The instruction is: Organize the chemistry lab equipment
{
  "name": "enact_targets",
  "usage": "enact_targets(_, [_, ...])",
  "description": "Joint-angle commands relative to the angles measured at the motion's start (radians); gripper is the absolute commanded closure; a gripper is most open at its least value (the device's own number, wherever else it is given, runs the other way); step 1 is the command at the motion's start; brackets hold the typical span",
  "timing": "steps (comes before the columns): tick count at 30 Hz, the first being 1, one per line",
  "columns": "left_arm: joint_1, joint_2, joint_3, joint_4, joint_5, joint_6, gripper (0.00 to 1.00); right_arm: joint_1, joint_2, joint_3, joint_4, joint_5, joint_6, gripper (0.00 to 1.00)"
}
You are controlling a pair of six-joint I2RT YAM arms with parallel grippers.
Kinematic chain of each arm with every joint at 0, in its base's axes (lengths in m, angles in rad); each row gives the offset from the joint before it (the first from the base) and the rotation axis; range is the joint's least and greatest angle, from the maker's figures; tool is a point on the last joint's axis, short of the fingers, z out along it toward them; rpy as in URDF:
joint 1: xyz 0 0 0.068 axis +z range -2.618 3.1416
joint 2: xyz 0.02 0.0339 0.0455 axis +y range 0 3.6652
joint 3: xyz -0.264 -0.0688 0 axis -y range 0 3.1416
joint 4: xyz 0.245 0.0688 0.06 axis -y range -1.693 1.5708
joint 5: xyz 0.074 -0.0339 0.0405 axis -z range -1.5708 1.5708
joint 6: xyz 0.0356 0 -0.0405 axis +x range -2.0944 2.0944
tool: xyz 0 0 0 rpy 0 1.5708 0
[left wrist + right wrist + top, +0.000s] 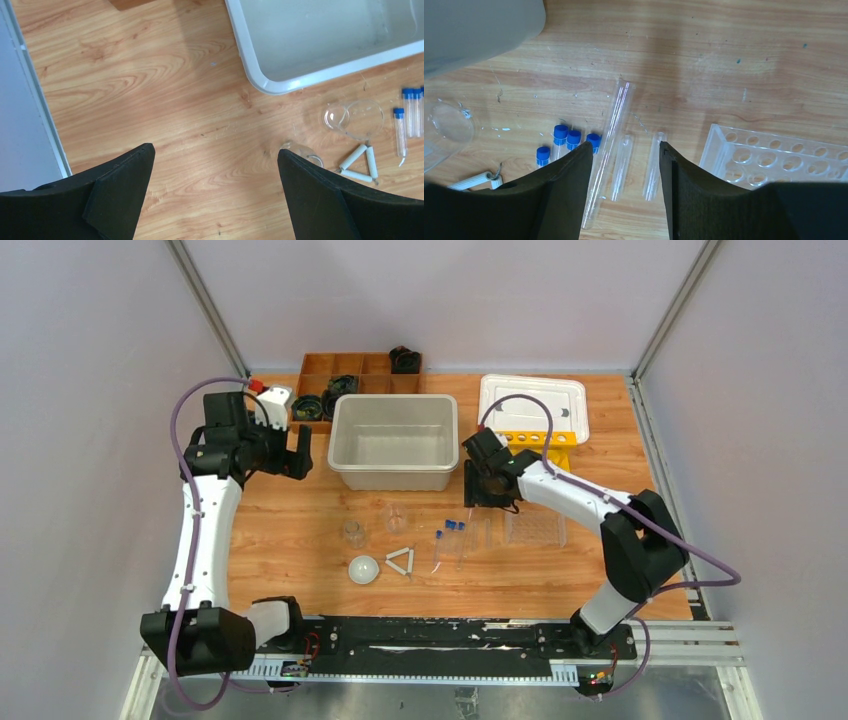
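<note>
Two clear tubes [622, 165] were seen flat on the desk [724, 60] beside the clear rack [774, 155], long axes across the closing line of the right gripper [624, 146] above, jaws partly apart, empty; the left gripper [215, 160] was held wide, farther off.

Table [300, 530] wood-grain, smooth; bin [392, 478] matt plastic; tubes [614, 120] clear, glossy; rack [769, 157] clear plastic w/ glossy sheen.

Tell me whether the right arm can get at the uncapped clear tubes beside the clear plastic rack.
Probably yes: the right hand hangs just over the uncapped clear tubes, nothing between.
</note>
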Motion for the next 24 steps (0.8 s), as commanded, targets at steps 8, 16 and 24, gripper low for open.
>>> enact_targets(8, [0.006,-0.018,0.010,-0.038,0.095,-0.005,0.00,0.025,0.111,-0.001,0.102,0.032,0.050,0.50])
enact_targets(16, [0.006,-0.039,0.019,-0.038,0.100,-0.014,0.00,0.028,0.160,-0.029,0.177,0.039,0.075,0.56])
enact_targets(24, [0.006,-0.066,0.034,-0.046,0.124,-0.012,0.00,0.039,0.200,-0.040,0.199,0.043,0.101,0.67])
